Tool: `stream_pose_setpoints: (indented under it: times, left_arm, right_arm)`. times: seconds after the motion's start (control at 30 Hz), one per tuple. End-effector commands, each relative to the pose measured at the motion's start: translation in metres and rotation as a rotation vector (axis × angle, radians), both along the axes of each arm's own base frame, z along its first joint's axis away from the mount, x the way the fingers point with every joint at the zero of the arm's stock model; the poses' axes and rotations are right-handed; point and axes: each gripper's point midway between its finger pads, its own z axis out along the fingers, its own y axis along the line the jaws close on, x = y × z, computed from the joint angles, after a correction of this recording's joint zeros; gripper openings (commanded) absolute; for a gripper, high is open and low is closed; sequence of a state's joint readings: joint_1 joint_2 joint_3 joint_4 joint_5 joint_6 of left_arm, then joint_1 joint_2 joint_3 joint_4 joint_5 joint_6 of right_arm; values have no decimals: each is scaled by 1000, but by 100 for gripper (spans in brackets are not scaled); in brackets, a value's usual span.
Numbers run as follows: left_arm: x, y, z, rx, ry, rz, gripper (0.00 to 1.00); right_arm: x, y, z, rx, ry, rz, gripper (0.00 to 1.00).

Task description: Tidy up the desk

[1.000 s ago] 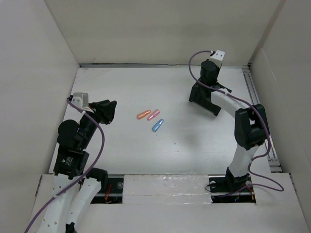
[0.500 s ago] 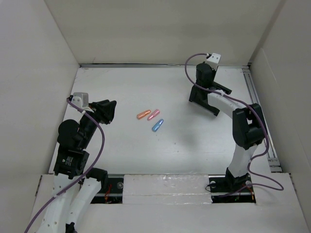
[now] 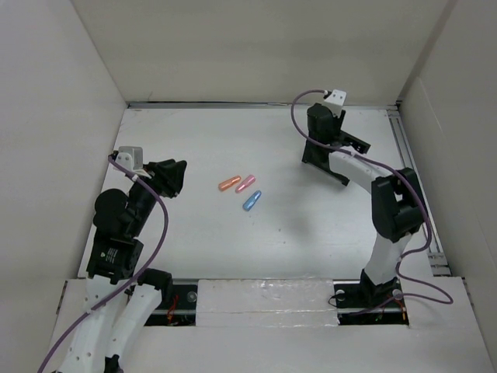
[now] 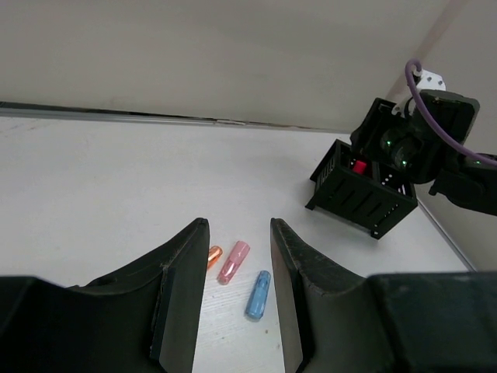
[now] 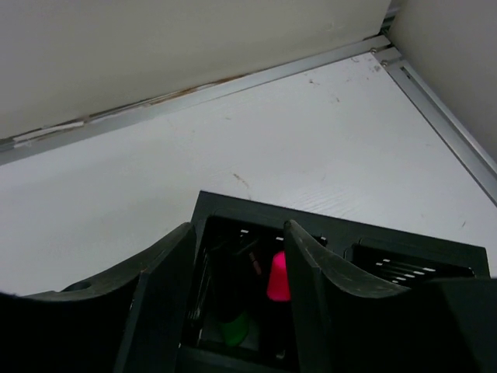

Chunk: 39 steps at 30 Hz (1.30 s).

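The white desk [image 3: 210,140] holds three small capsule-shaped pieces near its middle: orange [image 3: 228,184], pink [image 3: 246,183] and blue [image 3: 251,200]. They also show in the left wrist view: orange [image 4: 214,255], pink [image 4: 234,262], blue [image 4: 258,294]. My left gripper [image 3: 175,177] is open and empty, to their left and pointing at them. A black desk organizer [image 3: 320,158] stands at the back right. My right gripper [image 3: 318,140] is open just above one of its compartments, which holds a pink-tipped item [image 5: 277,277] and a green-tipped one [image 5: 234,328].
White wall panels stand on the left, back and right. Metal rails [image 3: 405,148] run along the desk's right and back edges. The organizer [image 4: 362,195] has a second slotted compartment [image 5: 404,268] to the right.
My right wrist has shifted slightly left and toward the front over the organizer. The left arm and the three pieces have not moved.
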State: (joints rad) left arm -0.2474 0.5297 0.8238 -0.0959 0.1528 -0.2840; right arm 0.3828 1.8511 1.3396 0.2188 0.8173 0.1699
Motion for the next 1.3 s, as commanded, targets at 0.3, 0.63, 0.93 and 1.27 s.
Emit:
stream_pose_setpoints:
  times: [0.3,0.63,0.93,1.27]
  left_arm:
    - [1,1,8,6,-36,6,33]
    - [1,0,7,8,-29,2,33]
    - [2,-1,7,8,-32,-1,33]
    - [0,-2,9,3,-38,-8,33]
  right_arm:
    - [-116,186,-24,257,122,613,0]
    - [-171,247,-120,206,473,783,60]
    - [-190,269,-159,281,591,856,61]
    - [-180,292,-149,343,544,902,58]
